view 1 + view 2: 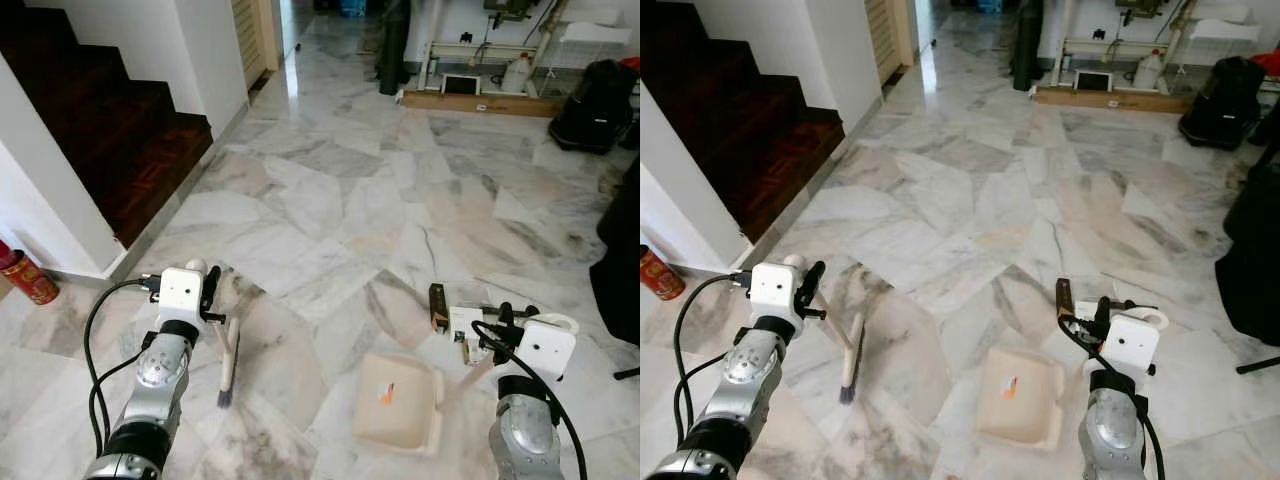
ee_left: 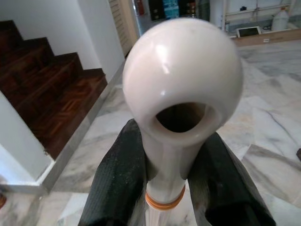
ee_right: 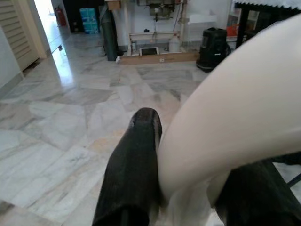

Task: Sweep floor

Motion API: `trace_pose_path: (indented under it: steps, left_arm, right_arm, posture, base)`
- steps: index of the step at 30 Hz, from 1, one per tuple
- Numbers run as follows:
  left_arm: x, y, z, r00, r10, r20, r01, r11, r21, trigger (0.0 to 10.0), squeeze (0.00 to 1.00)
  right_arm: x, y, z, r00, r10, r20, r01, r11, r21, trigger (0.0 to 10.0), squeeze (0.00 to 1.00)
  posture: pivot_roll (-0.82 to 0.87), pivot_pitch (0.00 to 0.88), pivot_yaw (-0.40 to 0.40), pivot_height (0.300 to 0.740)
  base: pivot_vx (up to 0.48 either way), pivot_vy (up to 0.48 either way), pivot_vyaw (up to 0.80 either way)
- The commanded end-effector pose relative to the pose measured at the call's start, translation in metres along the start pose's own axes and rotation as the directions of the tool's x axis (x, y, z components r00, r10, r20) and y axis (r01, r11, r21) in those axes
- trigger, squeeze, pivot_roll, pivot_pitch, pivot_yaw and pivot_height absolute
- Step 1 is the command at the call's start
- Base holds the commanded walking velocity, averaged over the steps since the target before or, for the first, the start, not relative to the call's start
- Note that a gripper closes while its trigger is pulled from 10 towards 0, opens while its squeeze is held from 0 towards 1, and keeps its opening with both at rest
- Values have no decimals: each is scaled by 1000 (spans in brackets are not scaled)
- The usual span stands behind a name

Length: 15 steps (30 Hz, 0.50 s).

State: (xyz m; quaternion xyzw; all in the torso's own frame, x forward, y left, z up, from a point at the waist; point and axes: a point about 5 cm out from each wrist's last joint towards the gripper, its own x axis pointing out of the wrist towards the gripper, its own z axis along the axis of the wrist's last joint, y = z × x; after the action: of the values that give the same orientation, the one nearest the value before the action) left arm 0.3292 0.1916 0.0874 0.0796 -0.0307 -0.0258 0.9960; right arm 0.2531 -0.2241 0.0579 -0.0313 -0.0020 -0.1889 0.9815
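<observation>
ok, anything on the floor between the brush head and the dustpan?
Nothing visible: bare marble lies between the cream hand brush in the left pincer and the cream plastic dustpan held by the right pincer.

- Your left gripper (image 2: 169, 188) sits low at your left, arm reaching forward, black fingers (image 2: 117, 183) clamped on the brush handle (image 2: 181, 94).
- Your right gripper (image 3: 188, 188) sits low at your right, fingers (image 3: 134, 165) pressed around the dustpan handle (image 3: 235, 117).
</observation>
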Motion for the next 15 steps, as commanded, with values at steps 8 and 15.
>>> trace_pose_path:
  steps: [8,15]
  left_arm:
    - [16,-22,21,996,-53,74,56,998,-36,10000,0]
    - [15,-17,16,998,-26,59,29,998,-47,10000,0]
  right_arm:
    - [3,-4,17,997,-40,68,39,999,8,10000,0]
    - [11,5,31,994,-15,108,14,1000,11,10000,0]
  posture:
    - [-170,0,83,740]
    - [-166,0,56,740]
  base:
    - [0,268,-648]
    - [0,270,0]
